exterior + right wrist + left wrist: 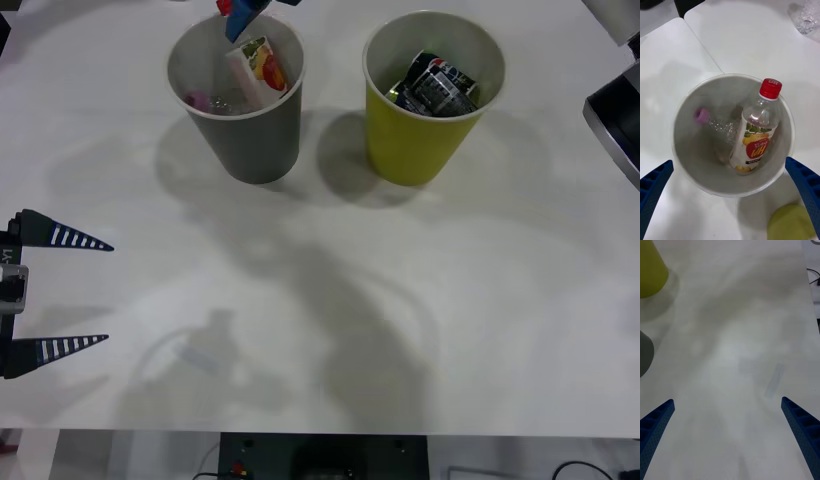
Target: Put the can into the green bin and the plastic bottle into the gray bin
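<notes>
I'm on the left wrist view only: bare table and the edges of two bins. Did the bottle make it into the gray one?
Observer: Yes. The plastic bottle stands tilted inside the gray bin, red cap up against the rim.
Operator: Anything else in there?
Observer: A clear pink-capped bottle lies at the bottom beside it.
Operator: And the can?
Observer: A dark can sits inside the green bin, to the right of the gray one in the front view.
Operator: Where is the right gripper?
Observer: The right gripper is directly above the gray bin, fingers spread wide, holding nothing. Your left gripper is open at the table's left edge.
</notes>
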{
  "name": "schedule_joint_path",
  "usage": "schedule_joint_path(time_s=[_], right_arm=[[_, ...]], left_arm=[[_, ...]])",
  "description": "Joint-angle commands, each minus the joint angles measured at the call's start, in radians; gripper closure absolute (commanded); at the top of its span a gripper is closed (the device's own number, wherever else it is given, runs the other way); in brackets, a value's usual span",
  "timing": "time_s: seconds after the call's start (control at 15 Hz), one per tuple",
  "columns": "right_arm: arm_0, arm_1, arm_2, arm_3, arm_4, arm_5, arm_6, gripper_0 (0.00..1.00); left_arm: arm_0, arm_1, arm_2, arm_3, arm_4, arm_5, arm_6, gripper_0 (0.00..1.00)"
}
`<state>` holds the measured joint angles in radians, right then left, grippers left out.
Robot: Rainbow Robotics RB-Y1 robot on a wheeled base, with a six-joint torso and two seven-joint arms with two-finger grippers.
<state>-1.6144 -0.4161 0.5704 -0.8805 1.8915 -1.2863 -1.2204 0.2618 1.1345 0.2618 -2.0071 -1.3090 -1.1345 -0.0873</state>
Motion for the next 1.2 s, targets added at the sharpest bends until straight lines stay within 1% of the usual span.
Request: schedule_joint_path(time_s=[0.07, 0.13, 0.27, 0.33, 0.6, 0.67, 0.8, 1.0, 1.13, 1.2], right_arm=[[0.054, -0.067, -0.053, -0.094, -0.015, -0.062, 0.009, 0.0], [0.083, -0.098, -0.087, -0.141, -0.025, -0.102, 0.016, 0.0], [0.122, -0.153, -0.11, -0.202, -0.068, -0.146, 0.036, 0.0], [0.151, -0.191, -0.124, -0.247, -0.092, -0.174, 0.056, 0.0], [0.274, -0.291, -0.216, -0.426, -0.147, -0.251, 0.084, 0.0], [0.327, -0.323, -0.247, -0.486, -0.17, -0.257, 0.09, 0.0], [0.419, -0.372, -0.294, -0.606, -0.19, -0.258, 0.097, 0.0], [0.622, -0.449, -0.397, -0.825, -0.223, -0.258, 0.124, 0.0], [0.728, -0.48, -0.458, -0.914, -0.238, -0.258, 0.193, 0.0], [0.791, -0.497, -0.501, -0.953, -0.262, -0.258, 0.234, 0.0]], left_arm=[[0.0, 0.0, 0.0, 0.0, 0.0, 0.0, 0.0, 0.02], [0.0, 0.0, 0.0, 0.0, 0.0, 0.0, 0.0, 0.02], [0.0, 0.0, 0.0, 0.0, 0.0, 0.0, 0.0, 0.02], [0.0, 0.0, 0.0, 0.0, 0.0, 0.0, 0.0, 0.02], [0.0, 0.0, 0.0, 0.0, 0.0, 0.0, 0.0, 0.02], [0.0, 0.0, 0.0, 0.0, 0.0, 0.0, 0.0, 0.02], [0.0, 0.0, 0.0, 0.0, 0.0, 0.0, 0.0, 0.02], [0.0, 0.0, 0.0, 0.0, 0.0, 0.0, 0.0, 0.02], [0.0, 0.0, 0.0, 0.0, 0.0, 0.0, 0.0, 0.02], [0.0, 0.0, 0.0, 0.0, 0.0, 0.0, 0.0, 0.02]])
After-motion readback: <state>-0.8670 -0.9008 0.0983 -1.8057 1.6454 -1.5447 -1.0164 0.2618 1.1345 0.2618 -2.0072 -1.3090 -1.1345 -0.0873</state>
